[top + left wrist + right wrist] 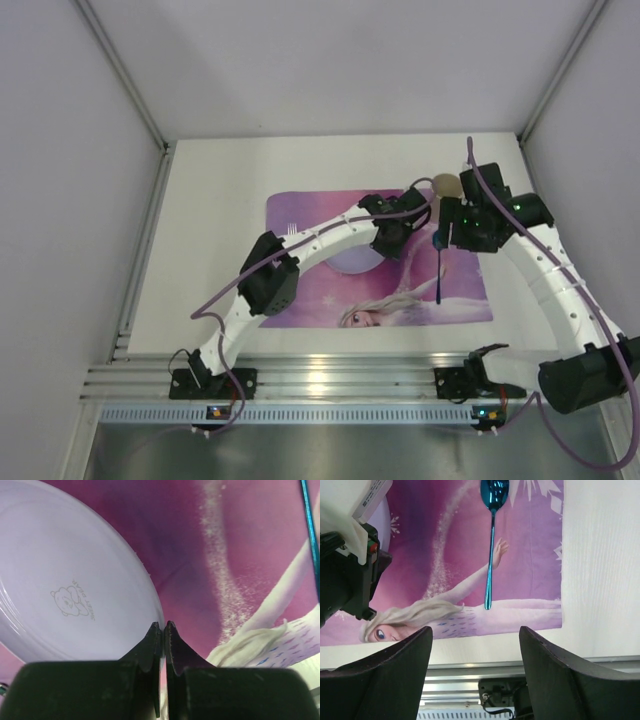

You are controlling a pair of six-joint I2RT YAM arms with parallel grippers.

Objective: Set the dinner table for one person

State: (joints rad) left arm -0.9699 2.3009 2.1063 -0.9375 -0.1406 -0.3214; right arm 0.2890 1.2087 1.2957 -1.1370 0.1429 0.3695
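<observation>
The white dinner table (pixel 220 200) carries a purple princess placemat (pixel 320 300). A pale lilac plate (pixel 75 580) with a small bear print lies on the mat, mostly hidden under my left arm in the top view (pixel 350 263). My left gripper (pixel 163 626) is shut, its tips at the plate's right rim, with the rim held between them; it also shows in the top view (pixel 392 240). A shiny blue spoon (pixel 490 545) lies on the mat's right side (pixel 438 268). My right gripper (pixel 475 630) is open and empty above the mat, beside the spoon (pixel 462 238).
A beige round object (pixel 445 186) sits at the mat's far right corner. A small white utensil (pixel 290 231) lies on the mat's far left part. The ribbed aluminium rail (pixel 320 380) runs along the near edge. Grey walls enclose the table.
</observation>
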